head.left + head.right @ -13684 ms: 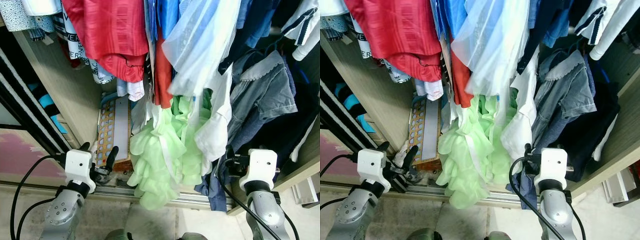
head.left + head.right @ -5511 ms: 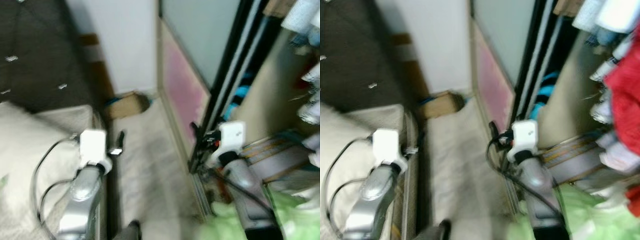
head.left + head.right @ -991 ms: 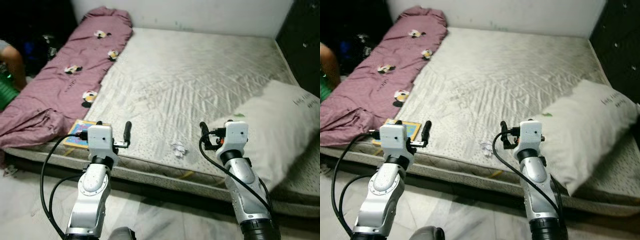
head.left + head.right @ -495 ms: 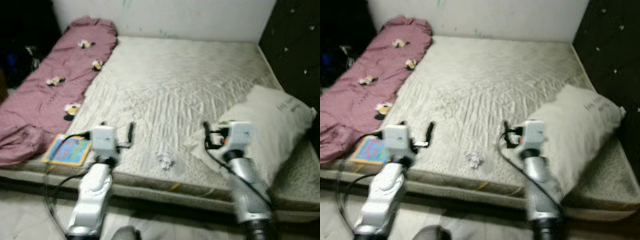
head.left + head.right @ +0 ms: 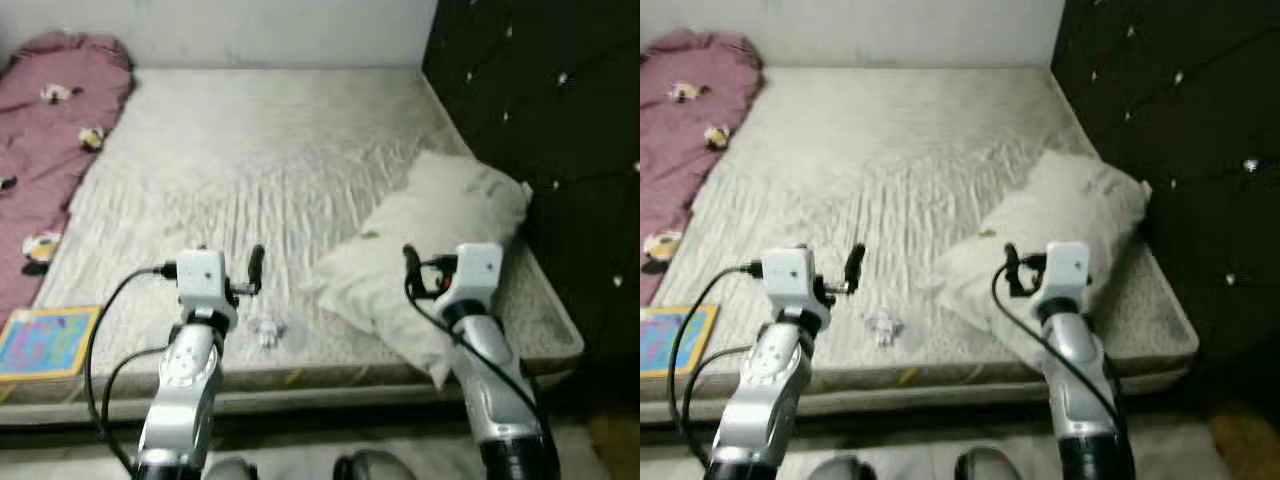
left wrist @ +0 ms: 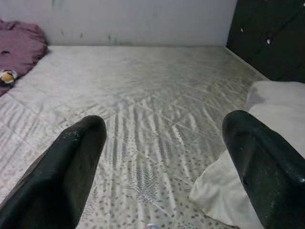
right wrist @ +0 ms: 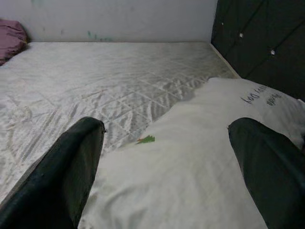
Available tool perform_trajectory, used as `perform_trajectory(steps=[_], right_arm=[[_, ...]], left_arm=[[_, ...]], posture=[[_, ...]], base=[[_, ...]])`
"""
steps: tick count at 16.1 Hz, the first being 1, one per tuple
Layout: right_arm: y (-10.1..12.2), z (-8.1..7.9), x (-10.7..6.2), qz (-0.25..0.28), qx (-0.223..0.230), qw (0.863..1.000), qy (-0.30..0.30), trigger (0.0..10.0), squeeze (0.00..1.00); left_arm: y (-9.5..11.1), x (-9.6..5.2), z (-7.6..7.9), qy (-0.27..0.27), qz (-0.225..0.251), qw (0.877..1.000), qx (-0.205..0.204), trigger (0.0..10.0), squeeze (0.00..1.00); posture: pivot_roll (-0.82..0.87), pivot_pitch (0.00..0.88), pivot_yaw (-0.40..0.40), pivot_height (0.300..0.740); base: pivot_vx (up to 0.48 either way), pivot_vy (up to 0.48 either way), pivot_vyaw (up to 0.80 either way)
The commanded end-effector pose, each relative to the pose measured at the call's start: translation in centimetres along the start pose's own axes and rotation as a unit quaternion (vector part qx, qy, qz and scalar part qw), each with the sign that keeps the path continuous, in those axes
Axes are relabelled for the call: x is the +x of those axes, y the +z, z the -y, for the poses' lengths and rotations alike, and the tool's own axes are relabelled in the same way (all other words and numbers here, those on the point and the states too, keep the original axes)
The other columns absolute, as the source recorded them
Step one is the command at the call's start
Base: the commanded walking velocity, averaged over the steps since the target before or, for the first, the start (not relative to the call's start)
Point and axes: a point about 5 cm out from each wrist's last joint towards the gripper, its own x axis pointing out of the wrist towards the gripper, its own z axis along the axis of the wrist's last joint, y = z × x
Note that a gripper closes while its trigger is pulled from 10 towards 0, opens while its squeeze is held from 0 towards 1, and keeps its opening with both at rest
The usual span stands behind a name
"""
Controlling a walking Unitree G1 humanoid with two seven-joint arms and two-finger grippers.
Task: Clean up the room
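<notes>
A bare grey mattress lies before me. A small crumpled white scrap sits near its front edge. A bright picture book rests at the front left corner. A white pillow lies at the right, with a tiny green scrap on it. My left gripper hovers open over the front of the mattress, just left of and above the white scrap. My right gripper is open over the pillow. Neither holds anything.
A purple blanket with small prints is bunched along the mattress's left side. A dark tufted headboard stands on the right. A pale wall runs behind the bed. Floor shows below the mattress's front edge.
The camera has swung right: blanket and book slid toward the left edge, pillow and headboard came nearer the middle. Both arms stay raised, fingers spread as before.
</notes>
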Motion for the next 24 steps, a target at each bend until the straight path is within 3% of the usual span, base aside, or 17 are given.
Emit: perform_trajectory(steps=[1,13,24], right_arm=[[0.23,-0.45,0.13,0.002,-0.003,1.000,0.007,10.0,0.00],[0.24,-0.41,0.27,0.000,-0.019,1.000,-0.001,10.0,0.00],[0.18,-0.16,0.45,0.001,-0.020,1.000,-0.007,10.0,0.00]], left_arm=[[-0.12,-0.14,-0.35,0.005,-0.005,1.000,0.004,10.0,0.00],[-0.22,-0.28,-0.03,-0.009,-0.010,1.000,-0.005,10.0,0.00],[0.24,-0.36,0.22,-0.026,0.009,1.000,-0.007,10.0,0.00]], posture=[[-0.01,0.080,-0.023,0.740],[0.00,0.086,-0.027,0.740],[-0.01,0.080,-0.029,0.740]], base=[[0.000,0.480,0.00],[0.000,0.445,0.00],[0.000,0.000,-0.17]])
